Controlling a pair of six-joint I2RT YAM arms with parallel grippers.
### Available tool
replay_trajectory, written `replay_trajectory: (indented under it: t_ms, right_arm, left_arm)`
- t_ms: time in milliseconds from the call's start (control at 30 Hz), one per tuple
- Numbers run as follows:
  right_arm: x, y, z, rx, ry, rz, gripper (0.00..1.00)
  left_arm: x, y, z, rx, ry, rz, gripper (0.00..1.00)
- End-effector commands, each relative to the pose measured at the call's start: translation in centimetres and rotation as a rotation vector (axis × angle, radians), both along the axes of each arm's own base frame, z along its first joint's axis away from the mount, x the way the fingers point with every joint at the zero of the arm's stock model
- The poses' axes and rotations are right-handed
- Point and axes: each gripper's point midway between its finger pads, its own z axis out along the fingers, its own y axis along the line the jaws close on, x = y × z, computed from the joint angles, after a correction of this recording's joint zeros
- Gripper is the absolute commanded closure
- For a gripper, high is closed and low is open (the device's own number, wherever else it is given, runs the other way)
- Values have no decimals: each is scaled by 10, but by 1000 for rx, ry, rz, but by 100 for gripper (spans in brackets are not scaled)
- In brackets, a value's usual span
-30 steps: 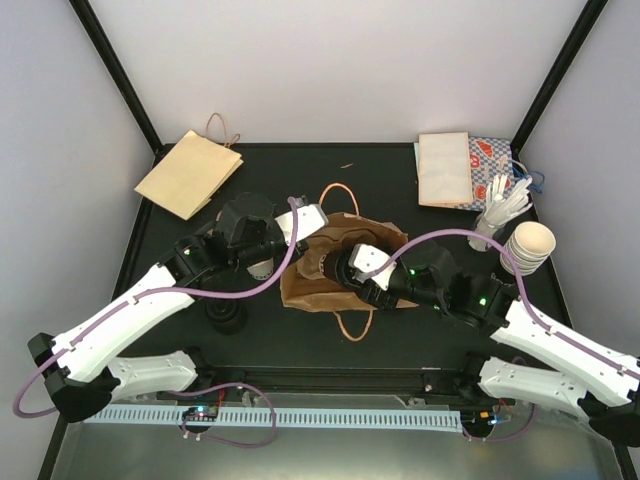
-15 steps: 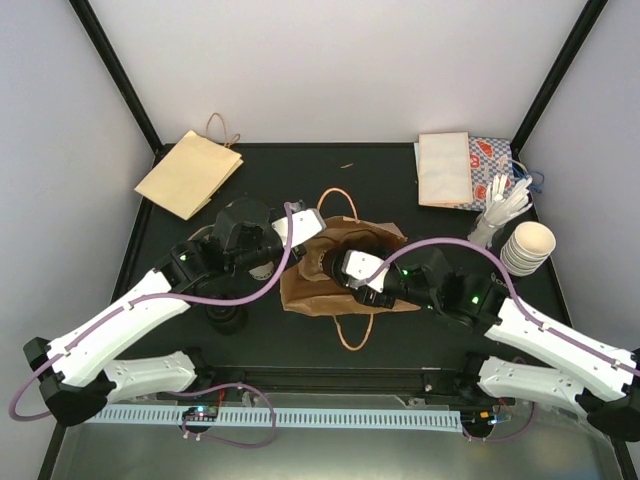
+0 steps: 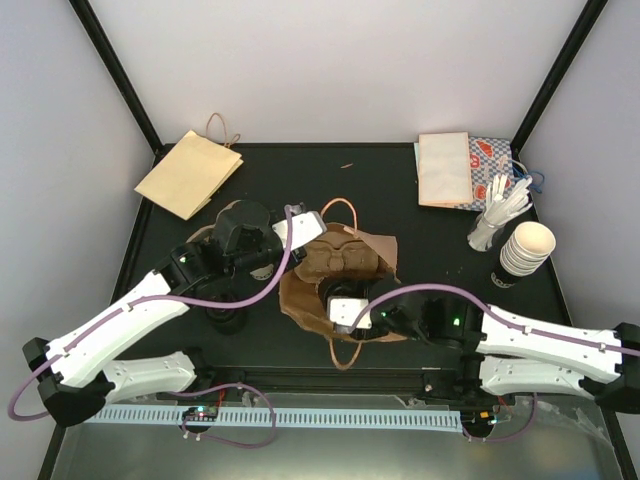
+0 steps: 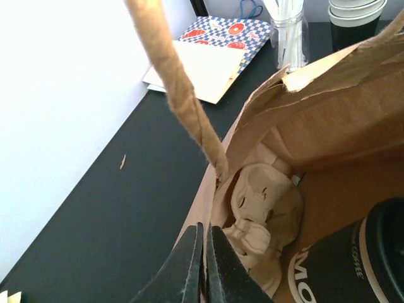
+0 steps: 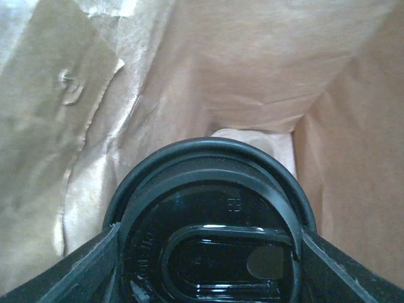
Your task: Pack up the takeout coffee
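The takeout coffee shows as a cup with a black lid (image 5: 208, 189) and a dark side with white print (image 4: 353, 265). My right gripper (image 5: 211, 252) grips it, one finger on each side of the lid. It holds the cup inside the open brown paper bag (image 3: 375, 250), at the near end in the top view (image 3: 343, 312). My left gripper (image 4: 206, 230) is shut on the bag's edge and holds the mouth open; it also shows in the top view (image 3: 315, 238). A moulded cardboard cup carrier (image 4: 265, 202) lies inside the bag.
A flat brown bag (image 3: 188, 172) lies at the back left. A white bag (image 3: 445, 168) and a patterned bag (image 3: 492, 158) lie at the back right. A jar of white utensils (image 3: 497, 215) and a stack of cream cups (image 3: 527, 248) stand at the right. A small black object (image 3: 225, 315) sits by the left arm.
My right gripper has moved with the cup toward the near edge and a little left, and its arm has dropped lower. The bag's mouth has changed shape. My left gripper stays on the bag's edge.
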Motion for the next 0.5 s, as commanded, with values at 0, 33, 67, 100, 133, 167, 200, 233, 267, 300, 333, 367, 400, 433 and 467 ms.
replay_trajectory:
  t_ms: [0,33,67,100,133,167,200,233,267,300,333,367,400,433,467]
  right_arm:
    - [-4,-4,-15,-73,-72,-10,41]
    - [-6,-4,-19,-82,-71,-5,42]
    - [-9,-4,-22,-89,-70,-1,42]
    - [-12,-4,-25,-98,-69,3,42]
    - [-14,-4,-29,-105,-67,8,42]
    - [-17,-4,-32,-114,-67,11,42]
    - [-19,-5,-35,-123,-67,12,42]
    - [-20,-5,-38,-128,-67,11,42]
    - [-22,-5,-40,-133,-64,11,42]
    - [-22,-6,-42,-136,-61,7,42]
    - [-22,-7,-44,-139,-59,-2,42]
    - [-21,-8,-44,-136,-60,-10,42]
    - [-20,-9,-44,-136,-64,-19,42]
    - [-19,-10,-44,-135,-70,-28,43]
    - [-16,-12,-42,-131,-81,-42,45]
  left_arm:
    - [-7,-2,13,-46,-31,-20,98]
    - [-8,-1,12,-47,-28,-22,99]
    - [-10,-1,11,-48,-24,-27,98]
    - [-13,-1,9,-47,-16,-34,98]
    - [-15,-2,8,-50,-7,-43,98]
    - [-18,-2,5,-48,5,-51,98]
    - [-21,-2,3,-48,15,-60,99]
    - [-24,-3,1,-49,29,-66,99]
    - [-27,-3,-1,-51,38,-72,98]
    - [-29,-3,-3,-53,47,-77,98]
    - [-32,-3,-5,-56,54,-83,98]
    - [-34,-4,-6,-59,61,-90,98]
    - [-37,-4,-8,-62,70,-97,98]
    - [-40,-5,-9,-66,79,-106,98]
    - [-42,-6,-11,-69,88,-114,98]
